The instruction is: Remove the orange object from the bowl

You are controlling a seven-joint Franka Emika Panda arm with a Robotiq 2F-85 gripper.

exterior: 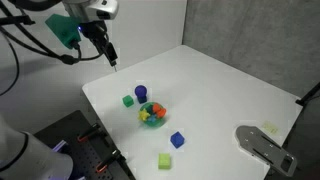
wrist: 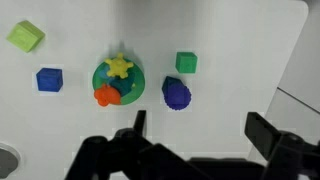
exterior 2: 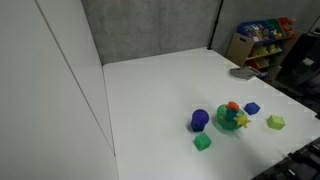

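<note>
The green bowl sits on the white table; it also shows in both exterior views. The orange object lies at the bowl's rim beside a yellow piece; it shows in both exterior views. My gripper is open and empty. It hangs high above the table, well away from the bowl, and appears at the upper left in an exterior view.
A purple ball on a dark blue block and a small green cube stand beside the bowl. A blue cube and a light green block lie on its other side. A grey object lies near a table edge.
</note>
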